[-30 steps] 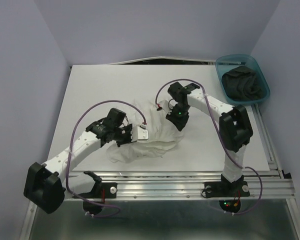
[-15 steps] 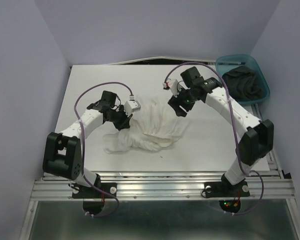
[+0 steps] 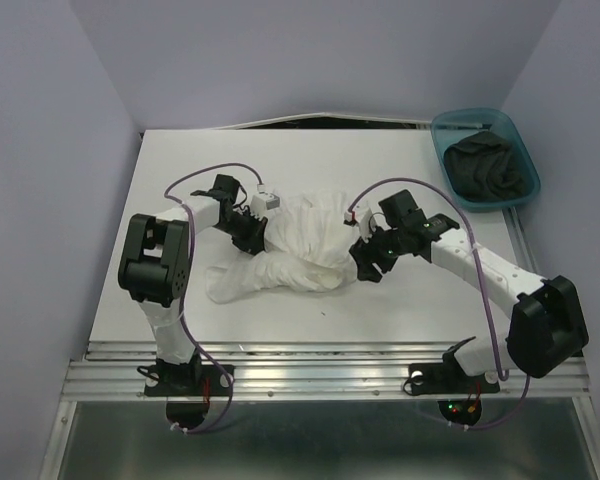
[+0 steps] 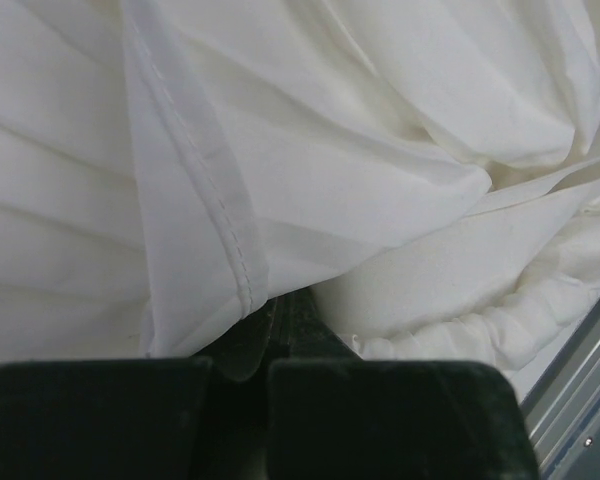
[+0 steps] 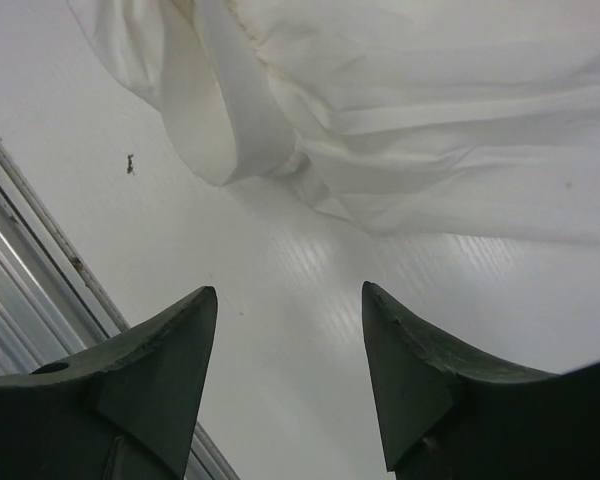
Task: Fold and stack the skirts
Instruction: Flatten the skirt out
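Observation:
The white skirt [image 3: 305,248] lies bunched in a rumpled heap on the middle of the table. My left gripper [image 3: 253,234] is at the heap's left side, shut on a fold of it; in the left wrist view the closed fingers [image 4: 286,318] disappear under the stitched hem [image 4: 212,205]. My right gripper [image 3: 366,262] stands open just off the heap's right edge. Its fingertips [image 5: 202,300] frame bare table in front of the white skirt [image 5: 410,110] with nothing between them. The dark skirt [image 3: 490,167] is crumpled inside the teal bin [image 3: 442,133].
The teal bin stands at the far right corner of the table [image 3: 190,170]. The metal front rail [image 5: 25,265] runs along the table's near edge. A small dark speck [image 5: 130,163] lies on the table near the skirt's edge.
My right gripper has opened, let go of the white skirt and swung toward me to its right edge. The left arm moved its held fold forward and down, bunching the skirt.

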Tool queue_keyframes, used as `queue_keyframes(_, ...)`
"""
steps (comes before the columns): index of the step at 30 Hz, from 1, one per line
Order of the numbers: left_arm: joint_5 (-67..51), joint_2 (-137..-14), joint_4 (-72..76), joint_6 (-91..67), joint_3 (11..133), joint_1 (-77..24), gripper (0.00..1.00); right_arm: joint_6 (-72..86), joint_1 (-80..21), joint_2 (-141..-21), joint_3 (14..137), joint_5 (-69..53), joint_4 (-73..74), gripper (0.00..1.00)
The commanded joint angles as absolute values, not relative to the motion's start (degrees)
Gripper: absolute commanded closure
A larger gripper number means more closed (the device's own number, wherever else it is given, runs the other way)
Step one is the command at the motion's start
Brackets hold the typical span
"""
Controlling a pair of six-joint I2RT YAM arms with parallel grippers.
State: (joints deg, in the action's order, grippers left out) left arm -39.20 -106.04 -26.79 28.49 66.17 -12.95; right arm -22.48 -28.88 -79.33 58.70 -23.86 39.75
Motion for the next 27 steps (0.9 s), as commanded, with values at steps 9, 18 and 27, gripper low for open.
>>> queue_keyframes(9,-40.61,-108.90,-28.83,25.23,67.33,-12.83,1.00,-16.00,-40.33,-76.11,49.40,-17.32,18.02,0.35)
queue_keyframes(18,-40.78,-107.84,-28.30,25.14,66.27,-12.83,1.00,-18.81,-44.73,-79.98,47.28,-6.42,12.13,0.36)
queue_keyframes(27,-40.61,-107.40,-28.39,25.14,66.80,-12.74,1.00,-23.47,-51.32,-81.21,44.83,-2.82,12.48,0.40)
